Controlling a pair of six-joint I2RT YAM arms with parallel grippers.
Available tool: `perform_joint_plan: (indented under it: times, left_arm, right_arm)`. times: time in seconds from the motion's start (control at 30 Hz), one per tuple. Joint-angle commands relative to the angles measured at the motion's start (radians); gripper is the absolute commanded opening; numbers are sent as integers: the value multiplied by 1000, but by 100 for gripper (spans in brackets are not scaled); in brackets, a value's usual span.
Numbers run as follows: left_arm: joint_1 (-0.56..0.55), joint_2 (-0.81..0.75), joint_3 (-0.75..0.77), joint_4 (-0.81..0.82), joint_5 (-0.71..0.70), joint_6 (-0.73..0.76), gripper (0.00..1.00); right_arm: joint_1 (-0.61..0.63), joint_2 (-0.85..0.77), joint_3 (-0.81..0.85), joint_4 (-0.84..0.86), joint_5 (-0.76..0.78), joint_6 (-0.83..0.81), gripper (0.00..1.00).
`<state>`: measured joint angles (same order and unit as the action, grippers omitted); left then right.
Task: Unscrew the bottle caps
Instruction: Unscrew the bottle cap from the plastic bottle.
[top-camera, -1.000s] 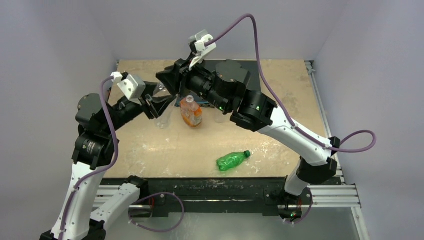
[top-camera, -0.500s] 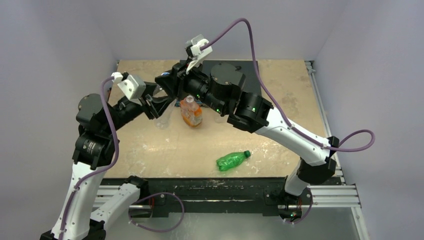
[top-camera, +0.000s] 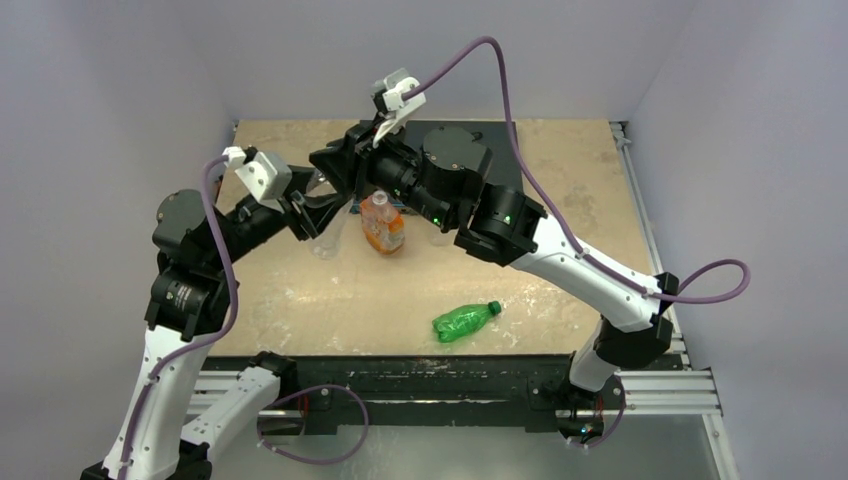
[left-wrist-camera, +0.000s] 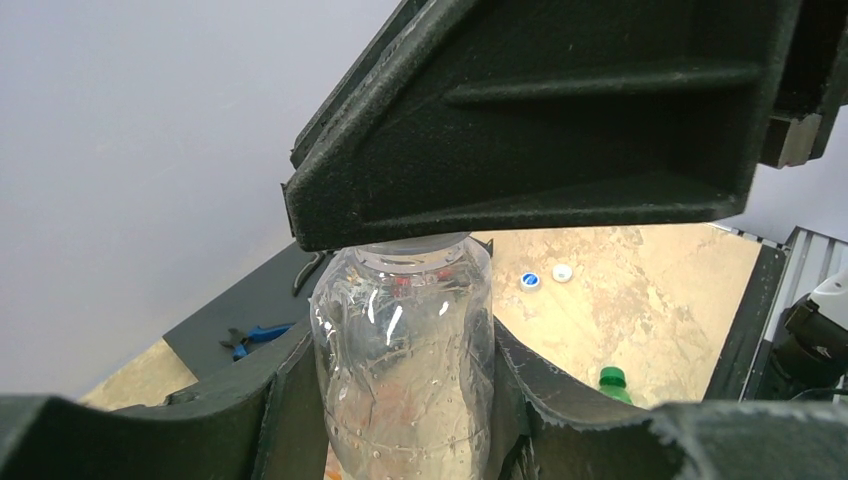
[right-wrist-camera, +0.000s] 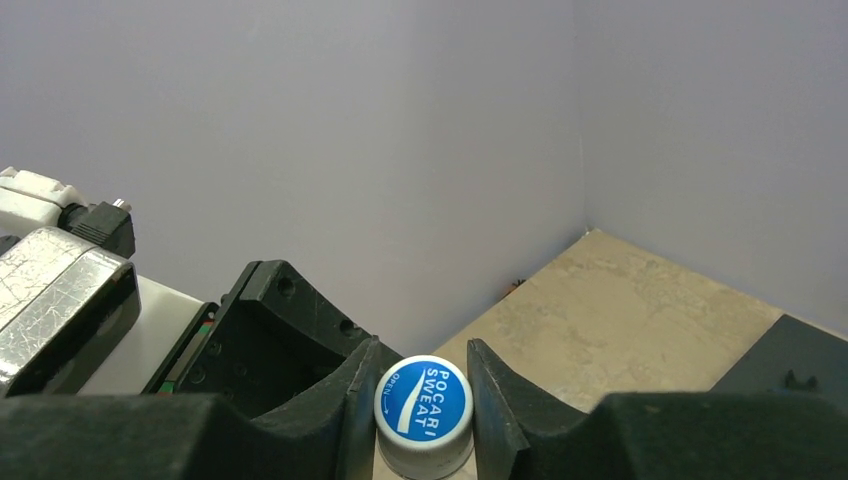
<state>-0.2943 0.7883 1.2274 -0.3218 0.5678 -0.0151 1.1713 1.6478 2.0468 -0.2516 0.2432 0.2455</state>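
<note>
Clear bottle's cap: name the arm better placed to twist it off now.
Right. The right gripper is shut on the Pocari Sweat cap atop the clear bottle, while the left gripper clamps the bottle's body and can only steady it.

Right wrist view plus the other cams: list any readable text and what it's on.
"POCARI SWEAT": white on the blue face of the bottle cap in the right tool.
"OPEN" with an arrow, tiny: same face.
Orange label on the squat bottle: too small to read.
Nothing else legible.
</note>
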Motion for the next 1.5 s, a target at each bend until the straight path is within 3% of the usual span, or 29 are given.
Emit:
perform_joint_plan:
  times: [0.0,0.13,0.2,0.37,0.5,0.63,0.7,0.8,1.03,1.17,1.23,1.27,1.3,1.33,1.4,1.47]
  left_arm:
    - [6,-9,-5,40,-1,-5,0]
    - [6,-8,-5,39,1,-7,0]
    - [6,-8,-6,39,5,-11,0]
    - [6,-10,2,59,66,-57,0]
    - [6,-11,17,136,246,-170,0]
    - [6,17,37,296,534,-382,0]
    - [6,31,48,380,598,-483,0]
    - [6,31,74,386,649,-506,0]
    - [6,14,80,418,686,-552,0]
    - [6,10,79,395,691,-524,0]
    - [6,10,84,350,675,-467,0]
    - [6,8,91,278,655,-425,0]
    - [6,7,97,222,621,-368,0]
    - [6,7,101,176,581,-310,0]
    - [6,3,99,115,486,-219,0]
    - [6,-6,81,99,383,-155,0]
  right_arm:
    - [4,-45,7,45,-2,9,25]
    - [4,-45,15,43,-7,9,13]
    - [4,-44,25,36,-1,5,0]
    - [-3,-86,1,64,-55,-42,0]
    - [-63,-181,-120,195,-359,-36,0]
    - [-181,-277,-305,485,-809,109,0]
    - [-199,-283,-320,550,-959,161,0]
    - [-202,-265,-293,593,-1127,206,0]
    - [-210,-216,-306,734,-1386,325,0]
    - [-237,-204,-306,712,-1401,325,0]
    - [-249,-202,-273,580,-1338,245,0]
    - [-252,-203,-245,485,-1214,181,12]
    - [-252,-209,-217,380,-1065,125,30]
    - [-252,-224,-209,326,-904,98,51]
    - [-252,-260,-225,306,-629,106,81]
    - [-231,-288,-237,291,-440,100,91]
